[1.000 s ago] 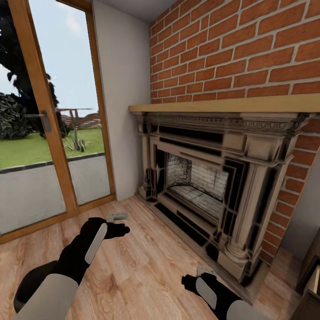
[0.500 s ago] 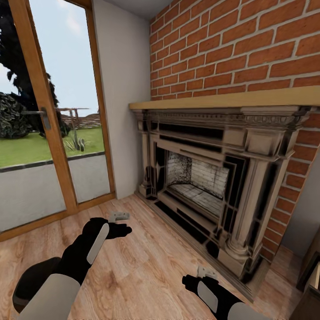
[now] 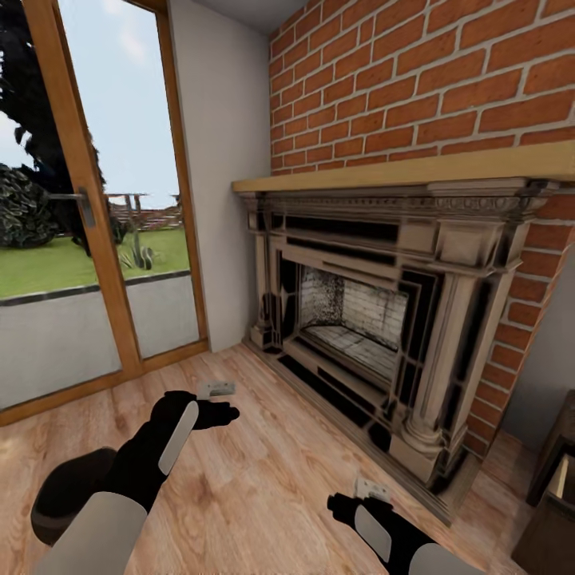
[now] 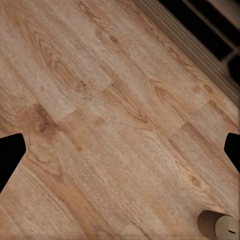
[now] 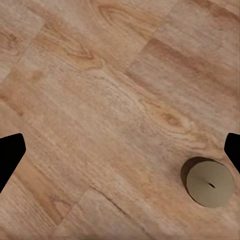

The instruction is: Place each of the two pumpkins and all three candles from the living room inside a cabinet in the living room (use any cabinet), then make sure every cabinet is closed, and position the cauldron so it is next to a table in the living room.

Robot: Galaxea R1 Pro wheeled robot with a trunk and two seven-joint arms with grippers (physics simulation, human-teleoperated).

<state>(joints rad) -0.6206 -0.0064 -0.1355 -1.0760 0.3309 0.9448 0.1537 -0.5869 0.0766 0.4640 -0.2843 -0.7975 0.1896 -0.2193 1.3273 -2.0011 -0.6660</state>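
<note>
A grey-beige candle [image 5: 209, 182] stands upright on the wooden floor, seen from above in the right wrist view, off to one side of my right gripper [image 5: 120, 155]. That gripper is open and holds nothing. In the left wrist view a candle [image 4: 219, 227] lies at the picture's corner, away from my open, empty left gripper [image 4: 120, 155]. In the head view the left gripper [image 3: 216, 390] hovers over the floor ahead, and the right gripper [image 3: 371, 489] is low by the fireplace's base. A corner of the dark-brown cabinet [image 3: 551, 511] shows at the far right.
A large stone fireplace [image 3: 359, 319] with a wooden mantel stands against the brick wall [image 3: 415, 88] ahead and to the right. A wood-framed glass door [image 3: 88, 224] is on the left. Bare wooden floor [image 3: 255, 479] lies between them.
The whole head view has shifted a little, so the camera moved; more of the cabinet shows at the right. Both arms keep the same pose and both grippers stay open.
</note>
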